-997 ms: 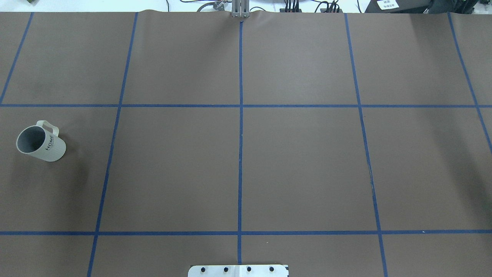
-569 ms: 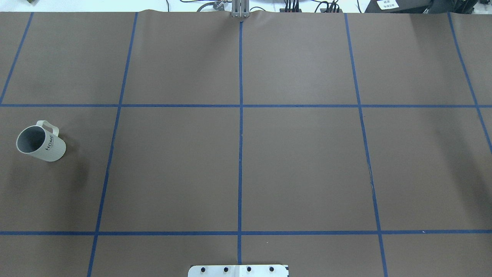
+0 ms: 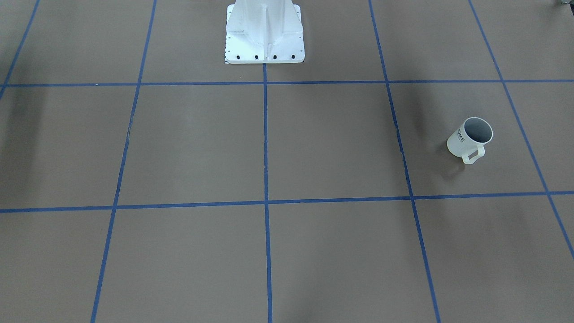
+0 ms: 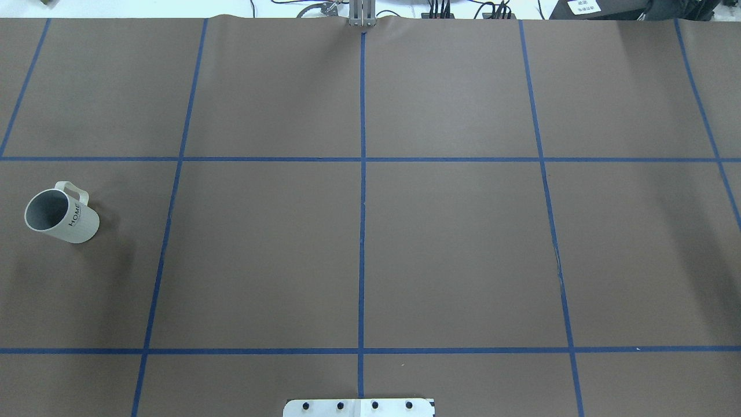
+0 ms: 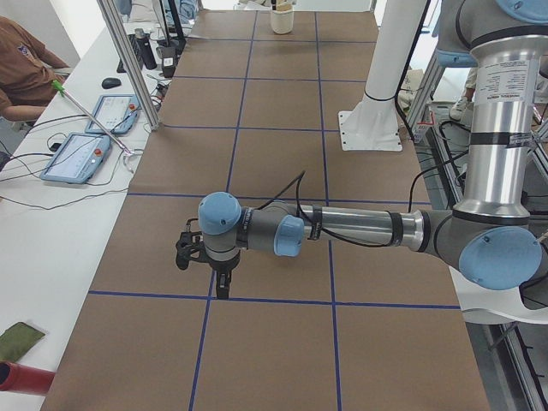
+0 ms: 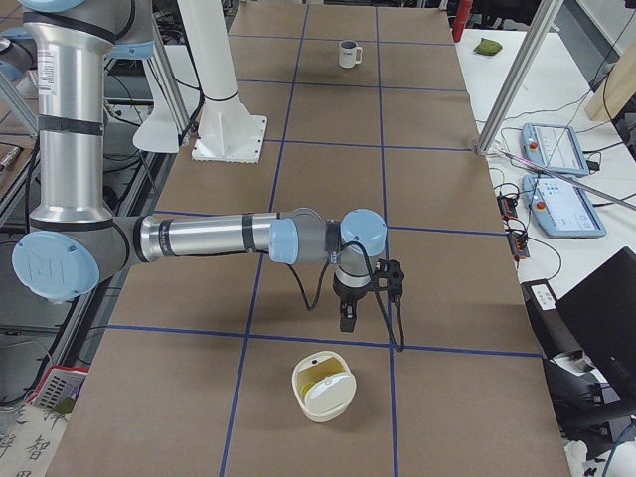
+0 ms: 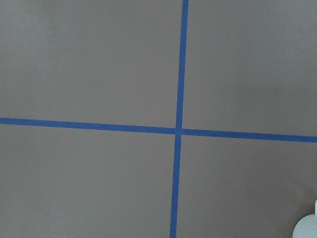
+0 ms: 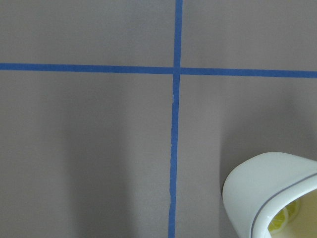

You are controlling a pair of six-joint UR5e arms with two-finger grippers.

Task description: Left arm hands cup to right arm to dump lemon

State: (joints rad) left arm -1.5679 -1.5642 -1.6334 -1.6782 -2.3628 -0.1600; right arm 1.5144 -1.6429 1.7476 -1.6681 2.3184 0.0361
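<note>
The cream-white cup [image 4: 61,215] stands alone at the table's left, handle toward the far side, and its dark grey inside shows no lemon. It also shows in the front-facing view [image 3: 469,139] and far off in the exterior right view [image 6: 348,54]. My left gripper [image 5: 223,289] points down over a blue tape crossing; I cannot tell if it is open or shut. My right gripper [image 6: 345,322] points down over another crossing, also impossible to judge. A yellow lemon slice [image 8: 280,217] lies inside a white container [image 8: 267,191] beside the right gripper.
The white container [image 6: 323,386] sits near the table's right end and shows far off in the exterior left view [image 5: 282,19]. The white robot base [image 3: 264,31] stands at mid-table. A white edge [image 7: 308,229] shows in the left wrist view's corner. Tablets [image 5: 81,154] lie beside the table.
</note>
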